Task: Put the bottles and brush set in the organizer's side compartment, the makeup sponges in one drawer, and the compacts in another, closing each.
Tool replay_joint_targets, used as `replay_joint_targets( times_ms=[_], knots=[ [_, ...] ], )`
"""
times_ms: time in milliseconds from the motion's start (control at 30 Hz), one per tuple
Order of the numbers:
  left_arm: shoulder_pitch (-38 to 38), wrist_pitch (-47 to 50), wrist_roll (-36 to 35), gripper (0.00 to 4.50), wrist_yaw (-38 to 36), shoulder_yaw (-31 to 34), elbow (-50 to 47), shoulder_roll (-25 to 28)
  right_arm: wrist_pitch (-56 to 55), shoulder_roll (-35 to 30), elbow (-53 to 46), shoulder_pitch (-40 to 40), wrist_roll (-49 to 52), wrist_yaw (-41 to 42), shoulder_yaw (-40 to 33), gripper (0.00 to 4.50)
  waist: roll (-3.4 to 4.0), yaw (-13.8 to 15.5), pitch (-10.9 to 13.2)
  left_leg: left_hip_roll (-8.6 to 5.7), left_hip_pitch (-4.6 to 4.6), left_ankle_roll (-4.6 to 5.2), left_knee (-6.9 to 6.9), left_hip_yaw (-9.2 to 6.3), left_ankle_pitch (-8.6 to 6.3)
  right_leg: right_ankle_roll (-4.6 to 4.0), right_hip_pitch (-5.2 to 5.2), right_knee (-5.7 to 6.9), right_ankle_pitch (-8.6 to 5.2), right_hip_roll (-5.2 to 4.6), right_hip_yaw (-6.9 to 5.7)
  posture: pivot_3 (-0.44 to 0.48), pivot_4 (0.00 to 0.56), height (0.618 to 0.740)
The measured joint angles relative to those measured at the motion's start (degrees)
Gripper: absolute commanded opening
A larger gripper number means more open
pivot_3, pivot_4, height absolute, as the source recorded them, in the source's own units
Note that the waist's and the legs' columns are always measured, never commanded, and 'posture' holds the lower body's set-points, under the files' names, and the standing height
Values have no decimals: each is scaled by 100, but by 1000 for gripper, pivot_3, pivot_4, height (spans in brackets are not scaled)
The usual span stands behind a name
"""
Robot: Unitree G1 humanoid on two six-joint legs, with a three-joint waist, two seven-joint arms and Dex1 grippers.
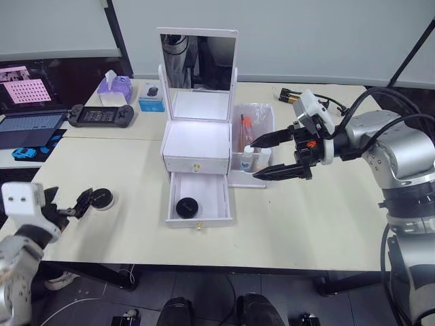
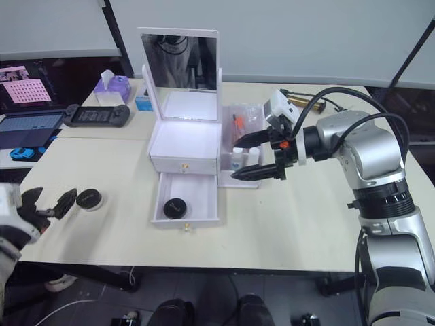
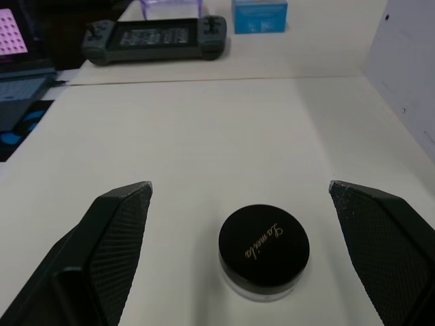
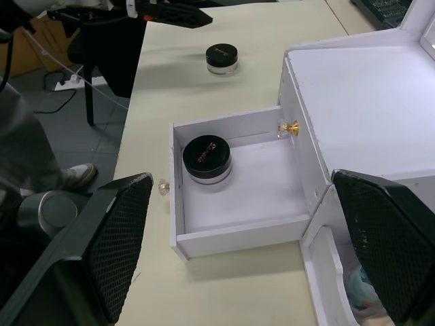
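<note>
Fig.: my left claw [image 3: 238, 258] open, straddling loose compact [image 3: 264, 249] at frame centre-bottom, on worktop [image 3: 204, 136]. Rigid, light, glossy lid prob. slippery; pinch across sidewall. Right claw [image 1: 273, 156] open.

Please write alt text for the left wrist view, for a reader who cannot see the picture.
A round black jar with gold lettering on its lid stands on a beige table, between the two open black fingers of the left gripper. Far behind lie a dark handheld game console and a small blue box.
</note>
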Motion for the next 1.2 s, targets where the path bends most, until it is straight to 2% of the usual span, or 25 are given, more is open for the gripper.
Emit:
replay_joint_targets(
  times_ms=[33, 233, 400, 633, 733, 833, 1067, 1200],
  knots=[
    [-186, 167, 49, 4493, -21, -179, 175, 134, 17, -9, -8, 4, 0, -15, -7, 4500, 0, -4, 0, 1, 0, 0, -1, 2, 0, 0, -2, 1, 0, 1, -1, 0, 150, 725],
    [-932, 807, 67, 4493, -73, -697, 695, 166, 169, -103, -246, 153, 9, -68, -53, 4500, 0, -7, 0, 1, -1, -2, -2, 14, 1, -1, -2, 0, 0, 1, -1, 0, 150, 725],
    [-952, 1246, 166, 4493, -55, -942, 900, 259, 357, -214, -375, 223, 21, -154, -149, 4500, 1, -16, 1, 1, -1, -2, -4, 13, 1, -3, -5, 4, -1, 2, 0, 0, 150, 725],
    [-1012, 1240, 449, 4493, -62, -1228, 1166, 259, 508, -234, -589, 311, 129, -262, -179, 4500, 0, 9, 1, -2, -2, -3, -2, 14, 2, -3, -3, 3, -1, -3, -1, 0, 150, 725],
    [-1083, 1240, 499, 3924, -69, -1244, 1173, 259, 513, -249, -589, 314, 153, -297, -179, 4500, 0, 12, 1, -3, -2, -3, -2, 13, 2, -2, -3, 3, -1, -3, -1, 0, 150, 725],
    [-1113, 1228, 509, 2990, -73, -1243, 1173, 258, 513, -292, -589, 314, 163, -340, -179, 4500, 0, 7, 1, -3, -2, -3, -2, 13, 2, -3, -4, 4, -1, -3, 0, 0, 150, 725],
    [-1114, 1019, 633, 2921, -229, -1253, 1165, 307, 538, -306, -589, 310, 182, -389, -179, 4500, 0, 4, 2, -2, -2, -3, -2, 13, 2, -3, -4, 4, -1, -2, -1, 0, 150, 725],
    [-1194, 976, 557, 2921, -777, -1266, 1026, 649, 557, -307, -589, 303, 215, -390, -179, 4500, -1, 9, 2, -2, -3, -4, -2, 13, 2, -3, -4, 3, -1, -3, -2, 0, 150, 725]
  ],
)
